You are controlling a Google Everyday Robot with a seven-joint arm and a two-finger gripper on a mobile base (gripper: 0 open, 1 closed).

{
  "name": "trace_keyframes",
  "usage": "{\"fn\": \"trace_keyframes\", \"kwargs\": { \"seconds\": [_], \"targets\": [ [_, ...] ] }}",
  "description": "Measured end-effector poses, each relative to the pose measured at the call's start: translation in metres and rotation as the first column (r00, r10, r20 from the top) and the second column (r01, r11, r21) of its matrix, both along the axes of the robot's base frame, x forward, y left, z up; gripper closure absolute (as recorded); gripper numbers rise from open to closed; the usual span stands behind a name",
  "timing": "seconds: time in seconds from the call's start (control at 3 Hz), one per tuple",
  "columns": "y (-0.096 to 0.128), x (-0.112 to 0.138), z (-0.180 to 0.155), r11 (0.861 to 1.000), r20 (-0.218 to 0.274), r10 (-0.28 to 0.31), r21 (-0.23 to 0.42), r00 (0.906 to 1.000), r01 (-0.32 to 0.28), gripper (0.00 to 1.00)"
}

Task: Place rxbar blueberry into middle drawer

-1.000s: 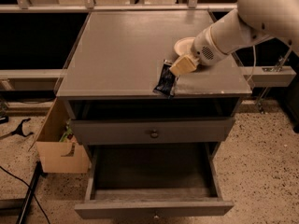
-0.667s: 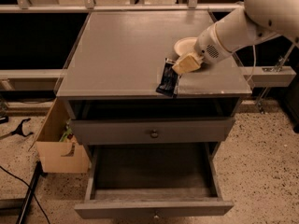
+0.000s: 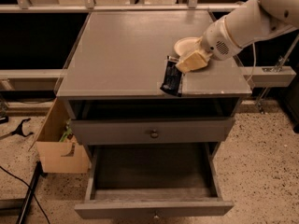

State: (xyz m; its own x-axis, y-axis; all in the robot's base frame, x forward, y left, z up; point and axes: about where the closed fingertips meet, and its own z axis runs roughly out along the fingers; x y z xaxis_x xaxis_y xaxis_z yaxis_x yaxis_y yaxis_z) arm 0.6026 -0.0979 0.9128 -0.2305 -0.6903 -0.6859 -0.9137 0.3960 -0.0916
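Observation:
The rxbar blueberry (image 3: 171,77) hangs from my gripper just over the grey cabinet top, near its front edge and right of centre. It has a dark blue wrapper with white markings. My gripper (image 3: 190,61) holds the bar's far right end, between it and the cream bowl (image 3: 185,45). The white arm reaches in from the upper right. The middle drawer (image 3: 154,208) is pulled out wide at the bottom, and its dark tray holds nothing.
The upper drawer front with a round knob (image 3: 153,134) is shut. A cardboard box (image 3: 58,149) stands on the floor left of the cabinet. Cables and a black tool lie on the speckled floor at the left. A white shelf (image 3: 271,76) sticks out at the right.
My gripper has drifted slightly right and back with the bar. The drawer is unchanged.

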Motion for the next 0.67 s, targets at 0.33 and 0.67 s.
{"fn": "trace_keyframes", "kwargs": {
  "seconds": [0.33, 0.67],
  "targets": [
    [-0.001, -0.015, 0.011, 0.999, 0.011, 0.050, 0.004, 0.9987, -0.050, 1.00],
    [-0.004, -0.037, 0.020, 0.995, 0.004, 0.104, 0.001, 0.9945, -0.104, 1.00]
  ]
}}
